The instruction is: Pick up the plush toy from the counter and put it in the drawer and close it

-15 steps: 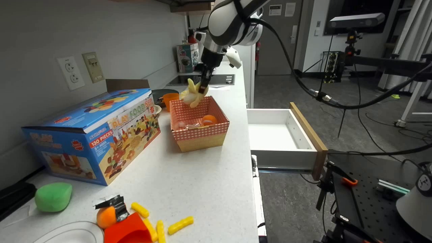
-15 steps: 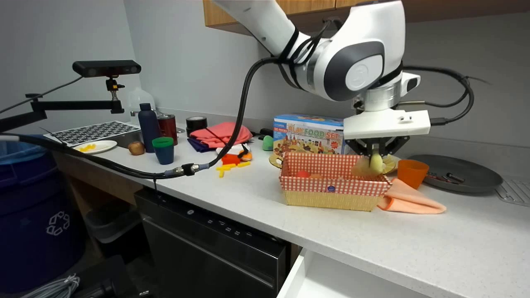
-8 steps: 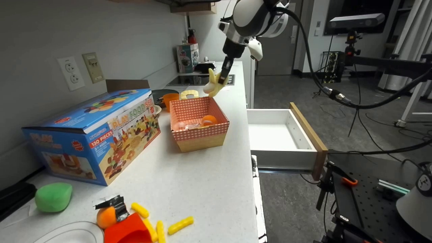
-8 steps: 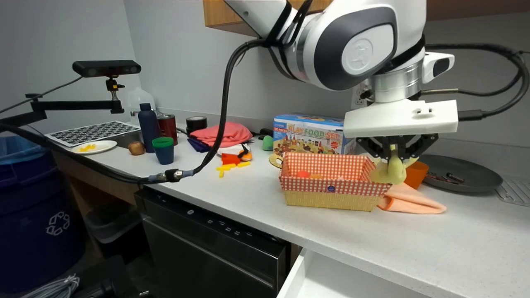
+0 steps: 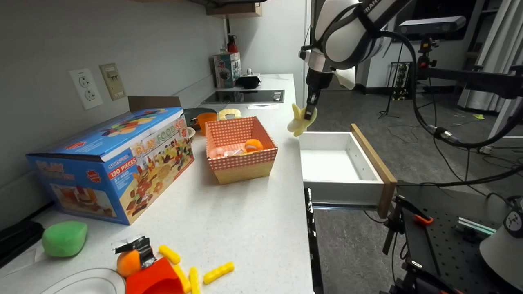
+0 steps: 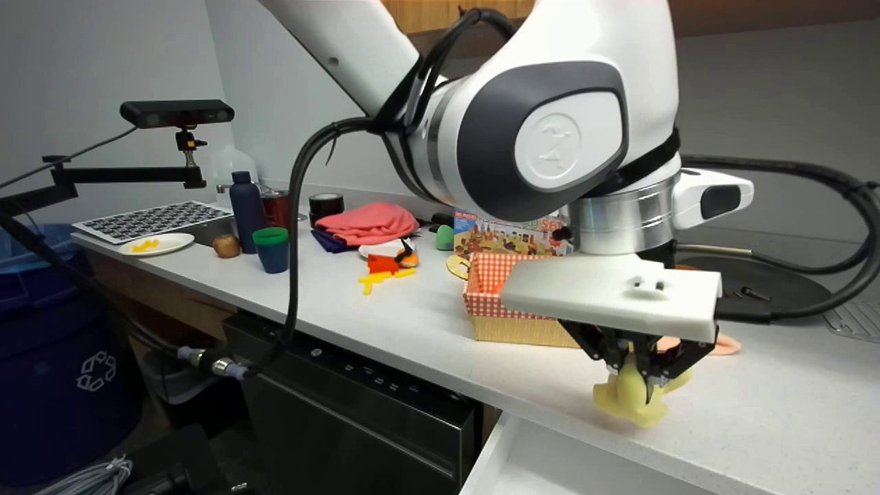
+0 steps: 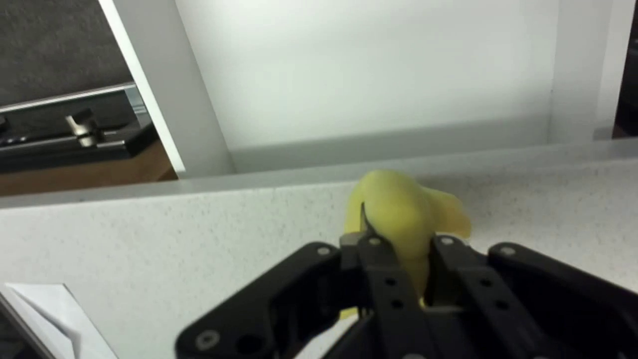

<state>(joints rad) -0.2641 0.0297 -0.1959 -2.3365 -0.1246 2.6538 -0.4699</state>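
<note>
The plush toy (image 5: 299, 122), a pale yellow soft lump, is pinched between the fingers of my gripper (image 5: 309, 112); parts of it bulge out beyond the fingers. In an exterior view the toy (image 6: 629, 395) and gripper (image 6: 646, 378) are over the front part of the white counter (image 6: 715, 430). In the wrist view the toy (image 7: 398, 204) covers part of the counter's edge; fingers (image 7: 409, 244) hide its lower part. The drawer (image 5: 372, 167) is pulled out, white inside and bare, with a wood-coloured front. It lies just beyond the counter edge in the wrist view (image 7: 389, 75).
A red-checked basket (image 5: 245, 167) with an orange item (image 5: 253, 145) stands on the counter. A large play food box (image 5: 151, 163), orange cup (image 5: 206, 120) and dark pan (image 6: 770, 282) stand behind. The arm's black cable (image 5: 412, 90) hangs near the drawer side.
My gripper has carried the plush toy from over the basket, past its side, toward the counter's front edge and the drawer. The grip stays shut. Drawer and basket have not moved.
</note>
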